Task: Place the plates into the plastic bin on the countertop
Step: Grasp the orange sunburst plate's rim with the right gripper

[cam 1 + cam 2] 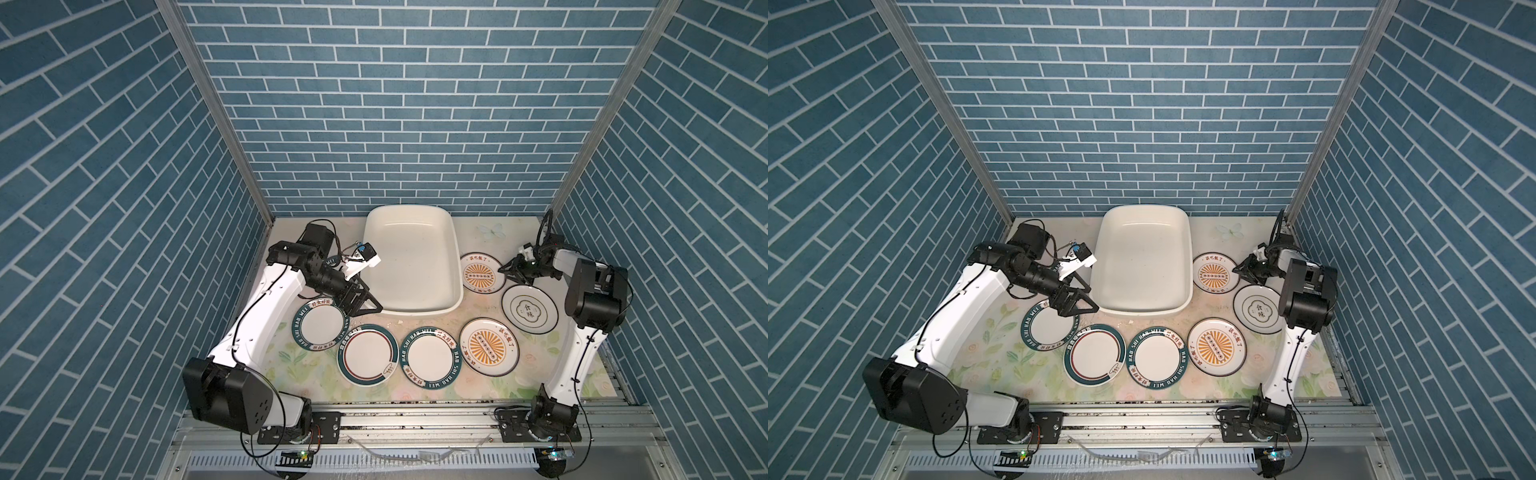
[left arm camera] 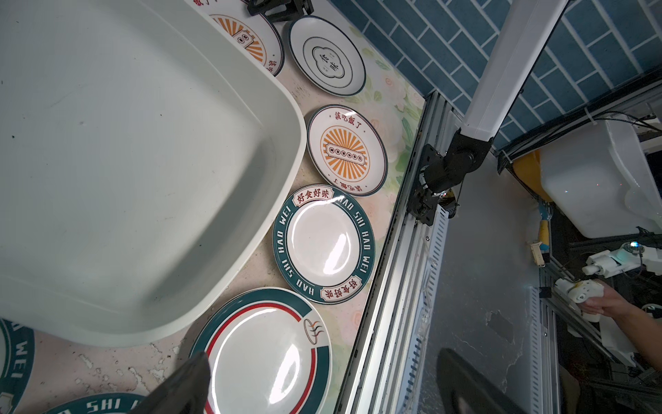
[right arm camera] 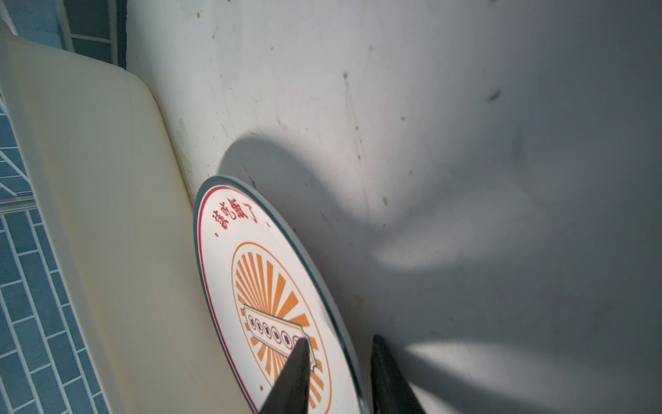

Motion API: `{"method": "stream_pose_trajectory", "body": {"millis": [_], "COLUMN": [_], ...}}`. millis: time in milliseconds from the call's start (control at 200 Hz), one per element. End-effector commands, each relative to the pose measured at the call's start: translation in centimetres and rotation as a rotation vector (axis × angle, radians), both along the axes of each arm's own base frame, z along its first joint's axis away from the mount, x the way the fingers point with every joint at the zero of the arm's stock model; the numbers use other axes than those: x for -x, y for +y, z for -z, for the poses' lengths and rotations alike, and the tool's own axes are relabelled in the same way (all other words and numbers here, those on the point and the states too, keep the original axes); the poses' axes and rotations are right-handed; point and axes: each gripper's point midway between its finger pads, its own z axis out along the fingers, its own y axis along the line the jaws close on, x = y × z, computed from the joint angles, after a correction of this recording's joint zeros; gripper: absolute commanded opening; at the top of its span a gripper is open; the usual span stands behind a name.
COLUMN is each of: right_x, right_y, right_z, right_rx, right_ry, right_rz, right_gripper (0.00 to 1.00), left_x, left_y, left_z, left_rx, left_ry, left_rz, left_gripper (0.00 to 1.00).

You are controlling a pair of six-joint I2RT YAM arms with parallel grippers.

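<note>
Top views, both alike: the plastic bin (image 1: 409, 266) (image 1: 1142, 266), a glossy white tub with rounded corners and a flared rim, stands on the scuffed, flower-printed desk (image 1: 311, 374) (image 1: 1000, 357). The visible glazed round plates lie flat on the desk, outside the bin. Just right of the bin lies a cream sunburst plate (image 1: 482, 272) (image 1: 1216, 272). The right tool (image 1: 505, 272) (image 1: 1239, 272) meets the plate's edge on the side away from the bin. The left tool (image 1: 363, 311) (image 1: 1081, 311) hangs at the bin's front-left corner, spread wide and holding nothing, over the rim of a teal lettered plate (image 1: 319, 324) (image 1: 1049, 326).

Left wrist view: beside the bin's (image 2: 125, 161) smooth curved wall lies a teal-and-red ringed plate (image 2: 265, 355). The left tool's (image 2: 322, 385) dark fingers (image 2: 182, 387) stand far apart, one above that plate's rim.

Right wrist view: the sunburst plate's (image 3: 258, 272) thin dark rim passes between the right tool's (image 3: 338, 340) tapered black fingers (image 3: 297, 376). One finger lies over the orange rays, the other beyond the rim. The jaws are partly open, with a sliver of gap showing, and they do not yet pinch the plate.
</note>
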Motion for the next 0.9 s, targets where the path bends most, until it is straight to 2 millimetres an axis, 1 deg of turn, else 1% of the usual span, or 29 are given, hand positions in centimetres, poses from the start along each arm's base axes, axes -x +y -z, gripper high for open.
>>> {"method": "stream_pose_trajectory", "body": {"millis": [0, 335, 370, 595, 600, 610, 620, 760, 895], "right_x": [0.5, 0.4, 0.4, 0.5, 0.5, 0.2, 0.2, -0.2, -0.8], "right_y": [-0.1, -0.3, -0.3, -0.5, -0.6, -0.6, -0.6, -0.8, -1.0], "right_z": [1.8, 1.6, 1.7, 2.3, 2.3, 1.3, 1.0, 0.1, -1.3], "right_rx": [0.031, 0.040, 0.043, 0.048, 0.048, 0.053, 0.055, 0.055, 0.053], "right_ry": [0.032, 0.021, 0.019, 0.022, 0.022, -0.002, -0.009, -0.037, -0.075], "right_rz": [-0.021, -0.016, -0.016, 0.005, 0.005, 0.007, 0.007, 0.021, 0.046], "right_gripper": [0.30, 0.19, 0.17, 0.12, 0.12, 0.12, 0.12, 0.06, 0.02], "left_x": [0.7, 0.9, 0.9, 1.0, 1.0, 1.0, 1.0, 1.0, 0.9], "left_y": [-0.3, -0.3, -0.4, -0.4, -0.4, -0.4, -0.4, -0.4, -0.4], "left_z": [-0.8, -0.9, -0.9, -1.0, -1.0, -1.0, -1.0, -1.2, -1.3], "left_rx": [0.022, 0.031, 0.030, 0.034, 0.035, 0.035, 0.035, 0.038, 0.035], "left_ry": [-0.007, -0.009, -0.008, -0.006, -0.007, -0.007, -0.007, -0.013, -0.017], "left_rz": [0.021, 0.025, 0.025, 0.026, 0.026, 0.026, 0.026, 0.029, 0.020], "left_gripper": [1.00, 1.00, 1.00, 0.99, 0.99, 0.99, 1.00, 1.00, 1.00]}}
